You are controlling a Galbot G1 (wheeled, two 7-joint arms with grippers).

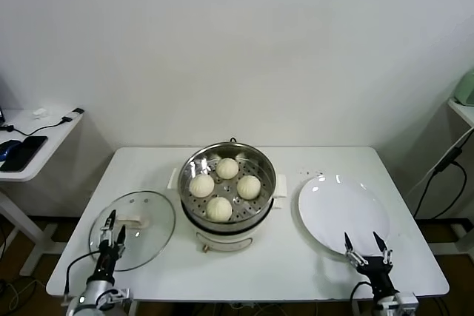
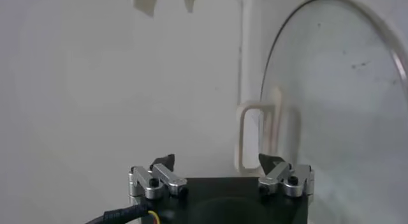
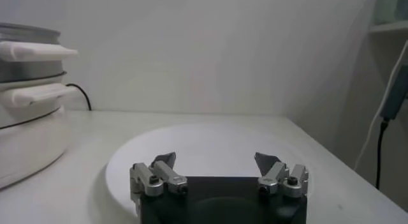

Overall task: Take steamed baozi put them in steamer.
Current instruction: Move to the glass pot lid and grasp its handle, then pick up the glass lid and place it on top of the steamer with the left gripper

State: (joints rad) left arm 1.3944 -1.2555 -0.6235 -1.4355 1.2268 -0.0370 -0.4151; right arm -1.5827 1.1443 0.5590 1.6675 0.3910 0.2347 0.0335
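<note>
Several cream-white steamed baozi (image 1: 219, 208) lie on the perforated tray inside the shiny round steamer (image 1: 194, 163) at the table's middle; its side handle also shows in the right wrist view as steamer (image 3: 29, 94). My left gripper (image 1: 115, 226) hangs open at the front left, over the near edge of the glass lid. My right gripper (image 1: 366, 246) stands open at the front right, at the near rim of the white plate. Both grippers, left gripper (image 2: 218, 163) and right gripper (image 3: 217, 160), hold nothing.
A glass lid (image 1: 148, 216) with a white handle (image 2: 255, 133) lies flat left of the steamer. A bare white plate (image 1: 342, 209), also plate (image 3: 204, 145), lies to its right. A side table (image 1: 33, 142) with a phone stands far left; cables hang at far right.
</note>
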